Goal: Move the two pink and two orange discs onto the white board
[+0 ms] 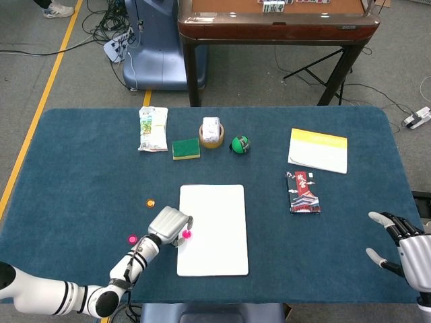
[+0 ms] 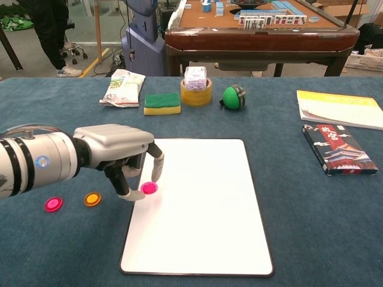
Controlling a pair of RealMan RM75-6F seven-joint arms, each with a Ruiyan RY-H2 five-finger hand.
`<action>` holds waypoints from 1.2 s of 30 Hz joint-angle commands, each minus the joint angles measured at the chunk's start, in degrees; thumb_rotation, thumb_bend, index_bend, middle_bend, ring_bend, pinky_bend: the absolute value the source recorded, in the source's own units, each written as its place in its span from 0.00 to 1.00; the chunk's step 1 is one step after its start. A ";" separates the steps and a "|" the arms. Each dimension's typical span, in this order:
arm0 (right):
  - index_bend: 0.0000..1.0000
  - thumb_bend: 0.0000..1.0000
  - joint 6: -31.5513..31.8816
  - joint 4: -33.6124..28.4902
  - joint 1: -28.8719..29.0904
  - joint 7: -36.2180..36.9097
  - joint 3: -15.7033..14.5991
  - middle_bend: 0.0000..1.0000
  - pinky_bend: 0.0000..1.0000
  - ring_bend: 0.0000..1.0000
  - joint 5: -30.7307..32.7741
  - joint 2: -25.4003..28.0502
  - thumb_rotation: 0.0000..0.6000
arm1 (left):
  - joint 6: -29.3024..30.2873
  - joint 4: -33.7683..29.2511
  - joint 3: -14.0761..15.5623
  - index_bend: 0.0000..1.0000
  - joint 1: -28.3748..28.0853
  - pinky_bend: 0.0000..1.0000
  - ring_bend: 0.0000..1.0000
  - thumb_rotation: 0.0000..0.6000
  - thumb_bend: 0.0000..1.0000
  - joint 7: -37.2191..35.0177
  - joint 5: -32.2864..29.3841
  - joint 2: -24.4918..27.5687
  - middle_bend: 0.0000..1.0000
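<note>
The left hand [image 2: 122,160] reaches in from the nine o'clock side of the chest view, forearm roughly level, palm down, with its fingers [image 2: 157,164] curled downward over the left edge of the white board [image 2: 203,209]. A pink disc [image 2: 149,188] sits between a fingertip and the thumb, low against the board's surface; it looks pinched, though from this angle it is hard to tell whether the disc is lifted or already lying on the board. In the head view the same hand [image 1: 170,225] sits at the board's nine o'clock edge with the disc [image 1: 186,234] showing just past its knuckles.

Off the board, toward eight o'clock from the hand in the chest view, a second pink disc [image 2: 53,204] and an orange disc [image 2: 92,198] lie on the blue table cloth [image 2: 60,251], near each other but apart. Only one orange disc shows in either view.

The right hand [image 1: 404,242] rests at the far four o'clock corner of the head view, palm turned inward, fingers spread apart and holding nothing, well apart from the board.
</note>
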 commanded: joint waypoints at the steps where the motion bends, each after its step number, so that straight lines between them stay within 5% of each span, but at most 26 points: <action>1: 0.26 0.00 0.75 0.20 -0.36 -0.06 -0.52 0.31 0.63 0.34 -1.11 -0.03 1.00 | 0.31 -0.63 0.46 0.56 0.25 1.00 1.00 1.00 0.33 -0.04 0.69 0.36 1.00; 24: 0.26 0.00 2.29 0.50 -1.17 0.33 -1.51 0.31 0.63 0.34 -3.63 0.26 1.00 | 2.37 -6.55 4.88 0.55 2.97 1.00 1.00 1.00 0.33 0.85 8.41 -0.02 1.00; 36: 0.26 0.00 2.31 0.62 -1.14 0.64 -1.39 0.31 0.63 0.34 -3.62 0.27 1.00 | 3.13 -6.02 5.52 0.34 3.55 1.00 1.00 1.00 0.17 2.54 7.98 -1.11 1.00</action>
